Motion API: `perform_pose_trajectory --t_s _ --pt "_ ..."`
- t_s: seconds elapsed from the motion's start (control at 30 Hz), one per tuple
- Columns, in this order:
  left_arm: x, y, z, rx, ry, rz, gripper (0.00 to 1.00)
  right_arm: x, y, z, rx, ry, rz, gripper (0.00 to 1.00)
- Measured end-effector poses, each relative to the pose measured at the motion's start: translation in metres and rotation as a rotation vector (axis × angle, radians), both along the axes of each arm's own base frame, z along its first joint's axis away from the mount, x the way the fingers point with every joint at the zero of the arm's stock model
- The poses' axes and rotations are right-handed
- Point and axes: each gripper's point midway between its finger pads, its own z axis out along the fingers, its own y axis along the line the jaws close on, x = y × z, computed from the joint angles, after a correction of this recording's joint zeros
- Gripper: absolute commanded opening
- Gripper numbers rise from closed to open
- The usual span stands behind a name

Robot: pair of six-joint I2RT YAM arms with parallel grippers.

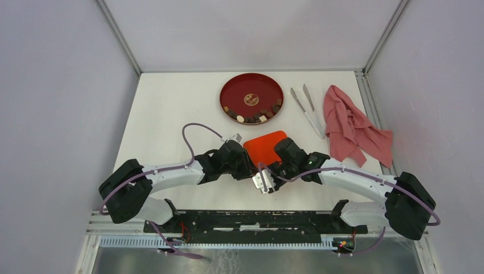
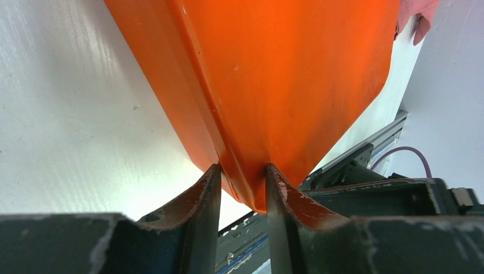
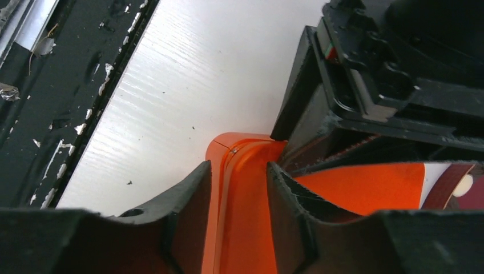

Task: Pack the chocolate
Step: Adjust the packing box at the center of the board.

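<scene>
The chocolate [image 1: 254, 117], small dark brown and cream pieces, lies along the near side of a round red plate [image 1: 225, 91] at the back of the table. An orange container [image 1: 265, 145] sits between the two grippers in front of the plate. My left gripper [image 1: 250, 164] is shut on the container's near left corner; in the left wrist view both fingers [image 2: 212, 188] press its orange wall [image 2: 274, 74]. My right gripper [image 1: 279, 164] is opening at the near right rim [image 3: 240, 228], one finger inside and one outside.
Metal tongs [image 1: 308, 108] lie right of the plate, and a crumpled pink cloth [image 1: 351, 125] lies further right near the wall. The black base rail [image 1: 251, 220] runs along the table's near edge. Grey walls close in both sides.
</scene>
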Motion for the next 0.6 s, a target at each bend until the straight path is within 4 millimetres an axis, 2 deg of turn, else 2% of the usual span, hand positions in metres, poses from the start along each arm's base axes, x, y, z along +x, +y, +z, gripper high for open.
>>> perform_pose_trajectory --t_s 0.13,0.27,0.3,0.47,0.53,0.6 --pt "0.002 -0.003 0.0 -0.001 0.0 -0.002 0.34 0.004 -0.003 0.004 -0.005 0.01 -0.024 0.57" --pt "0.002 -0.004 0.001 -0.005 -0.001 -0.003 0.34 0.001 -0.011 -0.011 -0.04 -0.024 -0.038 0.54" --pt "0.002 -0.004 0.001 -0.005 -0.001 -0.004 0.34 0.002 -0.011 -0.012 -0.043 -0.047 -0.046 0.5" --pt "0.002 -0.006 0.0 -0.008 0.003 -0.007 0.31 0.009 -0.006 -0.012 -0.043 -0.169 -0.063 0.17" --pt "0.003 -0.006 0.001 -0.012 0.004 -0.008 0.29 0.006 -0.004 -0.011 -0.048 -0.2 -0.062 0.09" --pt "0.003 -0.006 0.001 -0.012 0.003 -0.007 0.26 0.006 -0.004 -0.011 -0.056 -0.224 -0.069 0.05"
